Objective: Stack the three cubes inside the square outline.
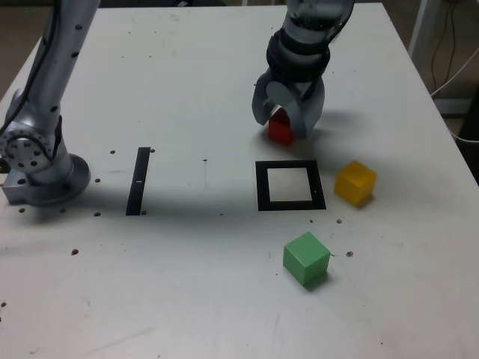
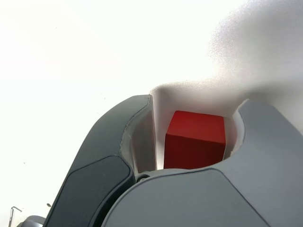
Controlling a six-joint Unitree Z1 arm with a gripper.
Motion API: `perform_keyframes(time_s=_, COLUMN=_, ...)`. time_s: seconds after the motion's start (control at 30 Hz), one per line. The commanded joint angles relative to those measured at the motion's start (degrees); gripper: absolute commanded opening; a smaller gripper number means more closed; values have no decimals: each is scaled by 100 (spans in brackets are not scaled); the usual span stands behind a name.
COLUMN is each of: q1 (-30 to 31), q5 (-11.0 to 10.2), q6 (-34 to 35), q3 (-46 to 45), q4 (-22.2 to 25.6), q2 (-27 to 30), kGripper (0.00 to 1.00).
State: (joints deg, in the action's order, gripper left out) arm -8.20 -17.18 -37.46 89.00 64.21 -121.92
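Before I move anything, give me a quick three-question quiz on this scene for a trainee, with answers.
1. Multiple choice: Which cube sits between the jaws of the tool? a) green b) red c) yellow
2. True or false: The yellow cube lies inside the square outline.
3. Fill in: In the exterior view, the cube nearest the bottom edge is ____.

Key: 1 b; 2 false; 3 green.

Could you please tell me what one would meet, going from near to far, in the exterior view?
Green cube, yellow cube, red cube. The black square outline is left out, as its depth overlaps the yellow cube's.
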Motion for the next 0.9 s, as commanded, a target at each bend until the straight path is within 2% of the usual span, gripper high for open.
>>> perform_keyframes(time_s=0.0, q1=11, q5=-13, q6=17, q3=35, q4=20, q2=-33, kGripper=31)
perform_keyframes(time_s=0.37, q1=11, q5=-9, q6=68, q3=59, q4=53, q2=-32, kGripper=30)
perform_keyframes(time_s=0.57, q1=11, q5=29, q6=245, q3=184, q4=283, q2=106, kGripper=30)
perform_keyframes(time_s=0.67, q1=11, q5=155, q6=423, q3=233, q4=420, q2=247, kGripper=30)
perform_keyframes(time_s=0.87, q1=23, q5=567, q6=853, q3=218, q4=612, q2=561, kGripper=30)
